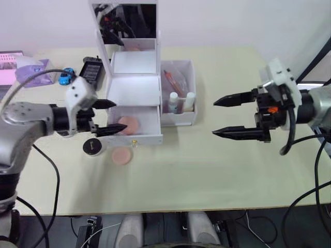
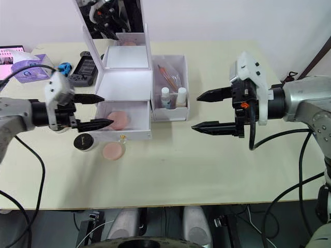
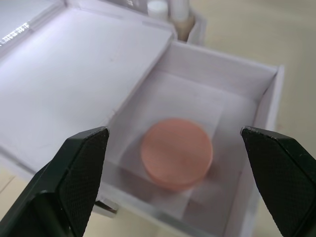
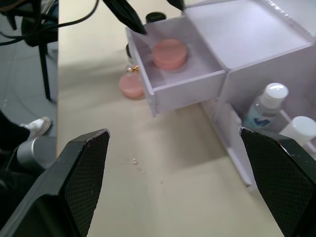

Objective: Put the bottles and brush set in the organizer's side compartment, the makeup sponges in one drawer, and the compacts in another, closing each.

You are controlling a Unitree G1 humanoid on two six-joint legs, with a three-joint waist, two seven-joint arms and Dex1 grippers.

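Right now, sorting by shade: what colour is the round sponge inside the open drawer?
Pink; the round sponge shows best in the left wrist view.

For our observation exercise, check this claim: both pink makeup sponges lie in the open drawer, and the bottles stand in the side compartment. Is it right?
Not quite. One pink makeup sponge lies in the open drawer; the other sponge lies on the table before it, as the left eye view shows. The bottles do stand in the side compartment.
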